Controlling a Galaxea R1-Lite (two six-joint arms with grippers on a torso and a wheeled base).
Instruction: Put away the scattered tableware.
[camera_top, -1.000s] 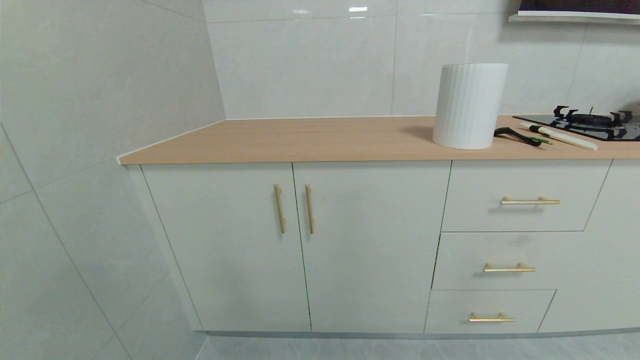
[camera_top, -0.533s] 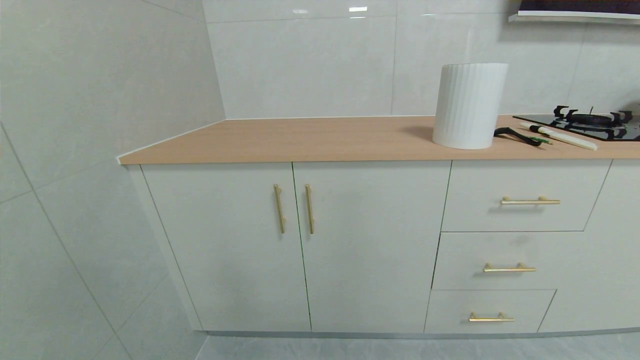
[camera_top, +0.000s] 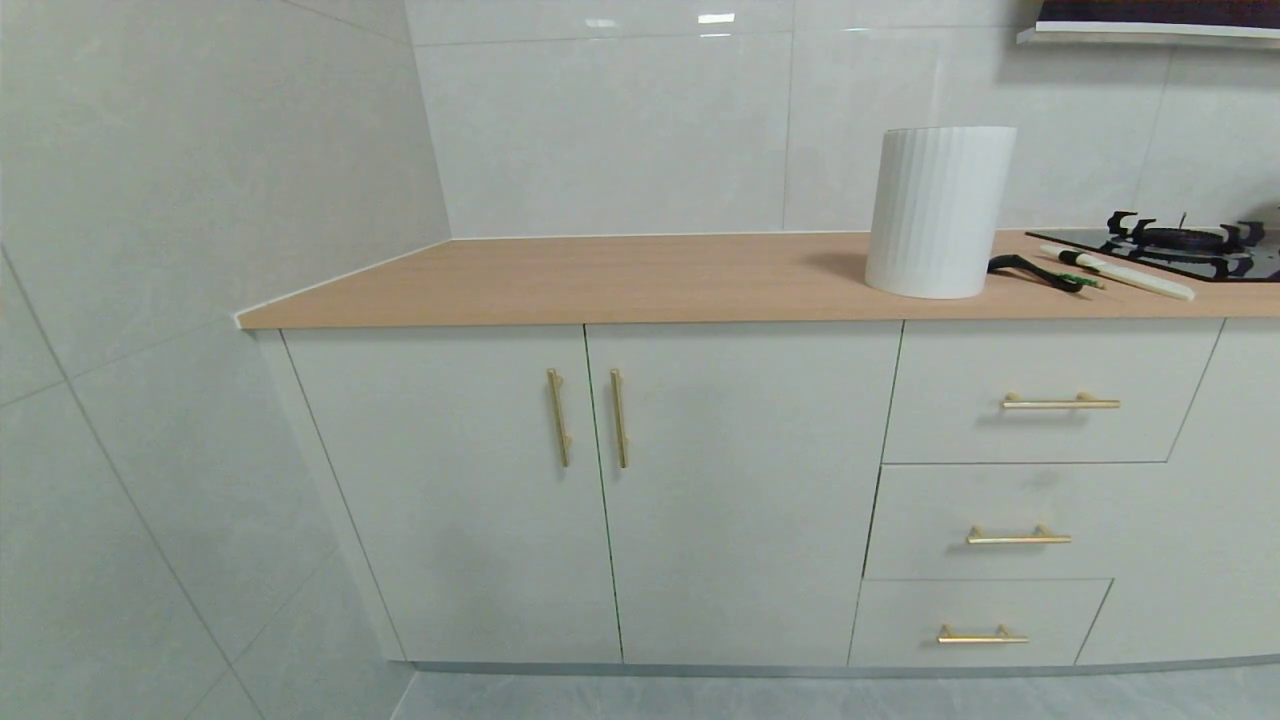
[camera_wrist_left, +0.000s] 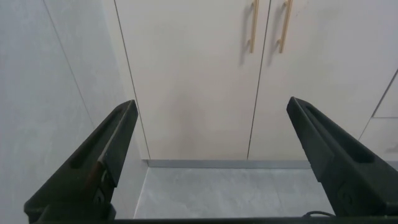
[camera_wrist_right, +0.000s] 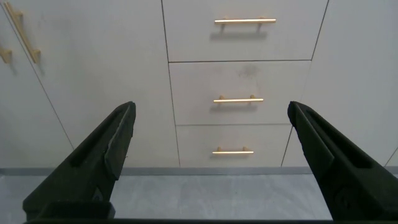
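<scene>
A: Fig., head view: where's the tableware?
B: Upper right of frame, on the desk (camera_top: 620, 280); black-handled utensil (camera_top: 1035, 270) lies just beside the base of the white ribbed holder (camera_top: 940, 212), on its right; pale long utensil (camera_top: 1120, 272) lies flat next to it, by the near edge of the hob (camera_top: 1180, 245); holder stands upright.
A: And the hands?
B: Left hand (camera_wrist_left: 211, 106): fingers wide apart, nothing betw. them; faces the cupboard doors (camera_wrist_left: 199, 74), w/ the floor (camera_wrist_left: 224, 193) below. Right hand (camera_wrist_right: 211, 107): fingers likewise spread, holding nothing; faces the stack of drawers (camera_wrist_right: 239, 81). Both are low, well apart from the utensils.
</scene>
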